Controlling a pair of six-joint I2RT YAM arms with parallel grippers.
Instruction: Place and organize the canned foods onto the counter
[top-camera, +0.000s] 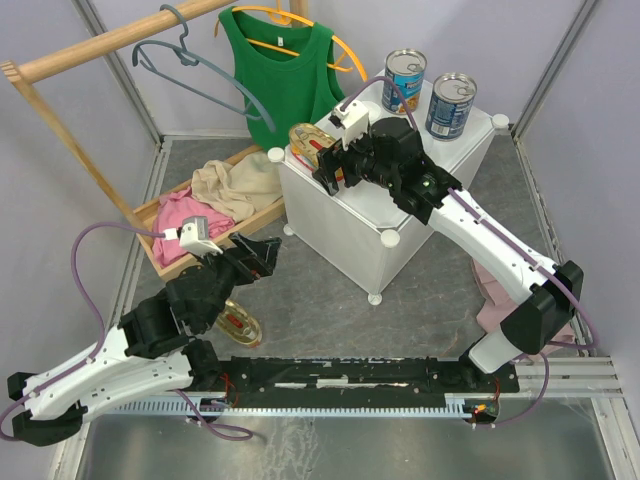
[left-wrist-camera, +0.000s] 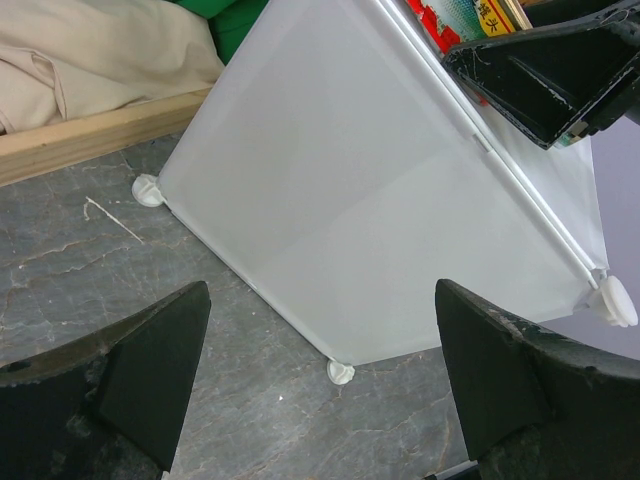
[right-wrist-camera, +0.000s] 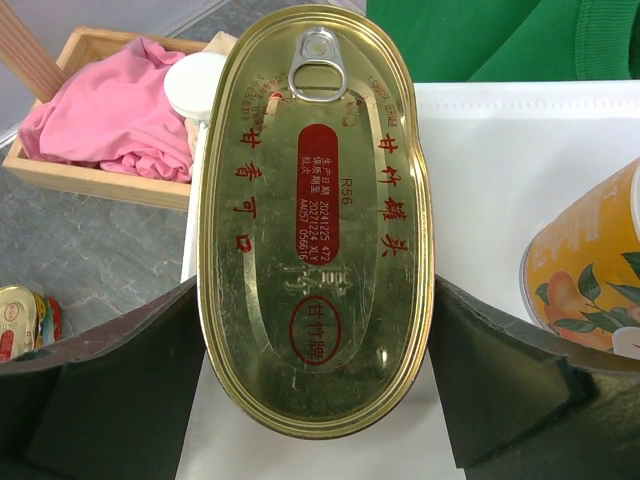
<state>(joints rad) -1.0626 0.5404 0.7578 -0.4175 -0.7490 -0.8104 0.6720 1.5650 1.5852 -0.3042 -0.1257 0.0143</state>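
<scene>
Two tall steel cans with blue labels (top-camera: 405, 80) (top-camera: 451, 104) stand at the back of the white counter (top-camera: 350, 225). A flat oval gold tin (right-wrist-camera: 315, 220) with red print lies on the counter's left part (top-camera: 308, 142). My right gripper (right-wrist-camera: 315, 380) is open, one finger close along each side of the tin. One tall can's fruit label (right-wrist-camera: 590, 290) shows to the tin's right. A second oval tin (top-camera: 240, 322) lies on the floor by my left arm. My left gripper (left-wrist-camera: 320, 380) is open and empty, high above the floor, facing the counter's side (left-wrist-camera: 380, 220).
A wooden tray (top-camera: 160, 255) with pink and beige clothes sits left of the counter. A green top (top-camera: 280, 70) hangs on a wooden rack behind it. Pink cloth (top-camera: 495, 300) lies on the floor at the right.
</scene>
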